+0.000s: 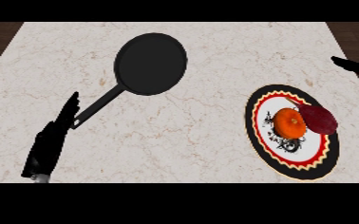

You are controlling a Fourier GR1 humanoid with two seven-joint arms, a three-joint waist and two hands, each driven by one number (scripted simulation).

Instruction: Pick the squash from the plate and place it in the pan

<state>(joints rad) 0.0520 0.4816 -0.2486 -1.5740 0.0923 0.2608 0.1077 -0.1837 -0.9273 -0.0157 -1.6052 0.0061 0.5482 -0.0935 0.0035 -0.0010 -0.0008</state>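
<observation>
A: Where do the hands show?

B: The left hand (49,140) is at the lower left of the frame, a long black shape slanting up and to the right. Its fingers are straight and together, pointing toward the upper right, and they have hold of nothing. The fingertips lie just beside the end of the pan's handle; I cannot tell whether they touch it.

A: And the other one?

B: The right hand (345,65) only pokes in at the right edge, a little above the middle. Just a dark tip shows, so I cannot tell how its fingers are set. It is well apart from everything on the counter (196,142).

A: Where is the squash?

B: The squash (289,122), round and orange, sits on the plate (261,137) at the lower right of the frame. The plate has a black rim, a red and cream band, and a white middle with dark markings. A dark red, stalked piece of produce (319,118) lies on the same plate, touching the squash on its right side and reaching over the plate's right rim.

A: And the pan?

B: The pan (151,64), black, is at the upper centre-left, handle running down-left toward the left hand. Bare marble lies between pan and plate.
</observation>
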